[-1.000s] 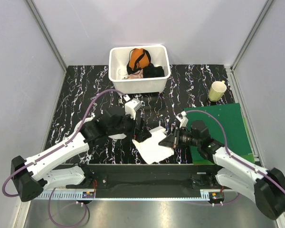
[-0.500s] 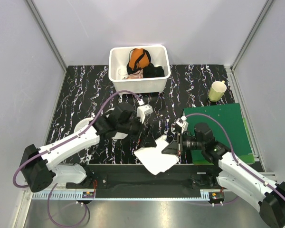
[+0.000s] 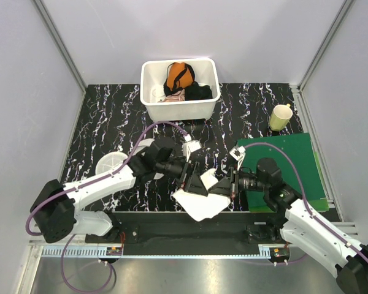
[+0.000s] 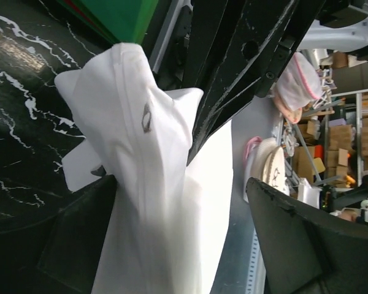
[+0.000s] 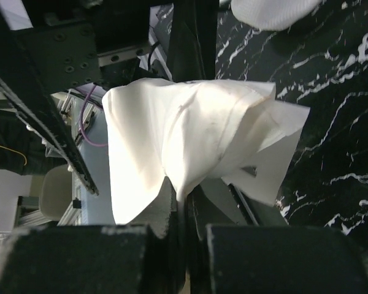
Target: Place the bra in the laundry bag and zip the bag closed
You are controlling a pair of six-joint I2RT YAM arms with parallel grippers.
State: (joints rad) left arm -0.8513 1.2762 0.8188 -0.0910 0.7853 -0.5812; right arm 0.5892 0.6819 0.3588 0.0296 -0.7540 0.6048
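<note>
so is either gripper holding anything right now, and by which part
The right gripper is shut on the laundry bag, pinching a bunched fold at its edge. The left gripper is open around the cloth, not gripping it.

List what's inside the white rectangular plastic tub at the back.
In the white rectangular plastic tub: an orange garment with black straps, a black garment, pale pinkish fabric. Whatever lies beneath them is covered.

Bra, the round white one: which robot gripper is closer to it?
Left. The left gripper is just to the right of the bra, open around the laundry bag. The right gripper is farther right, shut on the laundry bag.
</note>
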